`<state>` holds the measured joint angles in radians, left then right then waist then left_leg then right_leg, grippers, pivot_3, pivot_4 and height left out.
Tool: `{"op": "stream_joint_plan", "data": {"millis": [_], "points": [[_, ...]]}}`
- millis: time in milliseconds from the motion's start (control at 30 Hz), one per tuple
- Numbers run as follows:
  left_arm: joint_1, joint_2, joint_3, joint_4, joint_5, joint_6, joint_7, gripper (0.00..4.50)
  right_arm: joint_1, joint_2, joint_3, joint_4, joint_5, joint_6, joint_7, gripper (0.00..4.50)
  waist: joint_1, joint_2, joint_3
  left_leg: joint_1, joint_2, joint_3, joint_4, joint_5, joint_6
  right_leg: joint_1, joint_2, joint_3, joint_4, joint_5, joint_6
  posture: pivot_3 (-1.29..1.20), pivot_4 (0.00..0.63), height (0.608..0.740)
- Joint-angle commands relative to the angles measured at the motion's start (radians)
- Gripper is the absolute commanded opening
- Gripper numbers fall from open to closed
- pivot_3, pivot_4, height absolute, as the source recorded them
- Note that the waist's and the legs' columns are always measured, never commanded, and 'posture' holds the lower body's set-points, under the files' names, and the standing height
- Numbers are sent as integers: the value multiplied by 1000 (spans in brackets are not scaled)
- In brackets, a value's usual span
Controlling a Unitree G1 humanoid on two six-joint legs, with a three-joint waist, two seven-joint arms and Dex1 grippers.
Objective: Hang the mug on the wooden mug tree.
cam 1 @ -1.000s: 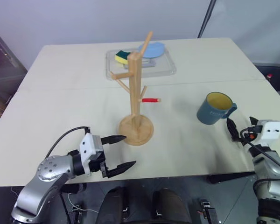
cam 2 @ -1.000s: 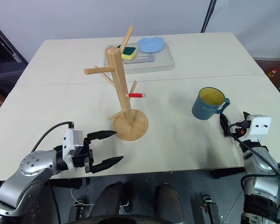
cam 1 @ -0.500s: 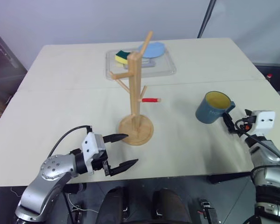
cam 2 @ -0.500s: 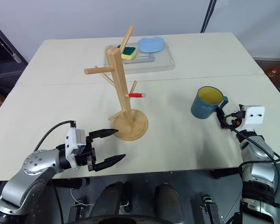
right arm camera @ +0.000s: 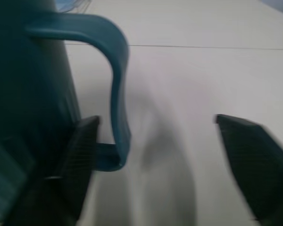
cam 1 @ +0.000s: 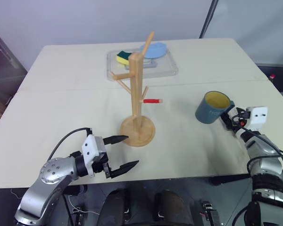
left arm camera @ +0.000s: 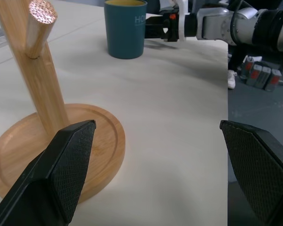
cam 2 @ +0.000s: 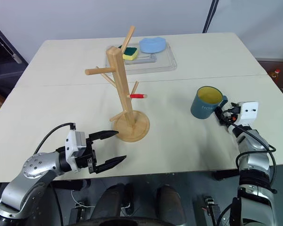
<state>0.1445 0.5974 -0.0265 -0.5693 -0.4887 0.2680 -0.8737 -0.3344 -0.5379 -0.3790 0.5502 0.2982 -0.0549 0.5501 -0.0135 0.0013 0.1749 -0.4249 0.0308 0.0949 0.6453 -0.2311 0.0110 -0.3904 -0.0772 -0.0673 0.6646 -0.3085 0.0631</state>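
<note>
The dark blue-grey mug [cam 1: 208,111] with a yellow inside stands upright on the table's right side, its handle [right arm camera: 117,89] turned toward my right gripper [cam 1: 227,119]. That gripper is level and open around the handle: one finger [right arm camera: 82,155] reaches between the handle and the mug's wall, the other finger [right arm camera: 247,160] stays well outside. The wooden mug tree [cam 1: 137,89] stands mid-table on its round base [left arm camera: 61,141], with one red-tipped peg [cam 1: 153,100]. My left gripper [cam 1: 131,150] is open just in front of the base, holding nothing.
A clear tray [cam 1: 167,66] at the back of the table holds a yellow-green sponge [cam 1: 123,57] and a blue dish [cam 1: 154,49]. The table's front edge [cam 1: 179,176] runs just behind both grippers.
My right gripper has pushed forward onto the mug's handle, and the mug has slid slightly to the left. The left gripper and the mug tree have stayed put.
</note>
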Motion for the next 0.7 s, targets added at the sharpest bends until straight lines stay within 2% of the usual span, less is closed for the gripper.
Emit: {"op": "stream_joint_plan", "data": {"millis": [33, 67, 100, 167, 300, 400, 467, 533, 700], "points": [[4, 0, 6, -32, -2, -22, 2, 4500, -17, -20, -12, -7, 19, -26, 27, 1650, 0, 0, 0, 0, 0, 0, 0, 0, 0, 0, 0, 0, 0, 0, 0, 0, 150, 740], [4, 1, 7, -31, -2, -23, 2, 4500, -15, -17, -12, -10, 21, -26, 33, 1031, 0, 0, 0, 0, 0, 0, 0, 0, 0, 0, 0, 0, 0, 0, 0, 0, 150, 740], [3, 1, 7, -29, -2, -24, 0, 4500, -10, -13, -12, -17, 25, -25, 41, 620, 0, 0, 0, 0, 0, 0, 0, 0, 0, 0, 0, 0, 0, 0, 0, 0, 150, 740], [3, 2, 7, -27, -3, -26, -2, 4500, 1, -6, -14, -35, 33, -23, 52, 53, 0, 0, 0, 0, 0, 0, 0, 0, 0, 0, 0, 0, 0, 0, 0, 0, 150, 740], [1, 4, 6, -23, -5, -30, -7, 4500, 27, 0, -15, -82, 47, -10, 57, 53, 0, 0, 0, 0, 0, 0, 0, 0, 0, 0, 0, 0, 0, 0, 0, 0, 150, 740], [-4, 5, 8, -14, -5, -33, -11, 4500, 71, -13, -4, -201, 39, 15, 49, 53, 1, 0, 0, 0, 0, 0, 0, 0, 0, 0, 0, 0, 0, 0, 0, 0, 150, 740], [-10, 0, 18, -12, -19, -26, -6, 4500, 152, -71, 53, -379, -49, -12, 76, 53, 2, 1, 0, 0, 0, 0, 0, 0, 0, 0, 0, 0, 0, 0, 0, 0, 150, 740], [-17, -1, 27, -13, -35, -14, -4, 4500, 205, -112, 81, -562, -75, 4, 90, 53, 2, 1, 0, 0, 0, 0, 0, 0, 0, 0, 0, 0, 0, 0, 0, 0, 150, 740], [-30, 5, 28, -8, -48, -4, -11, 4500, 244, -241, 187, -916, -159, 76, 161, 53, -1, 0, 1, 0, 1, 0, 0, 0, 0, -1, 0, 0, 0, 0, 0, 0, 150, 740]]}}
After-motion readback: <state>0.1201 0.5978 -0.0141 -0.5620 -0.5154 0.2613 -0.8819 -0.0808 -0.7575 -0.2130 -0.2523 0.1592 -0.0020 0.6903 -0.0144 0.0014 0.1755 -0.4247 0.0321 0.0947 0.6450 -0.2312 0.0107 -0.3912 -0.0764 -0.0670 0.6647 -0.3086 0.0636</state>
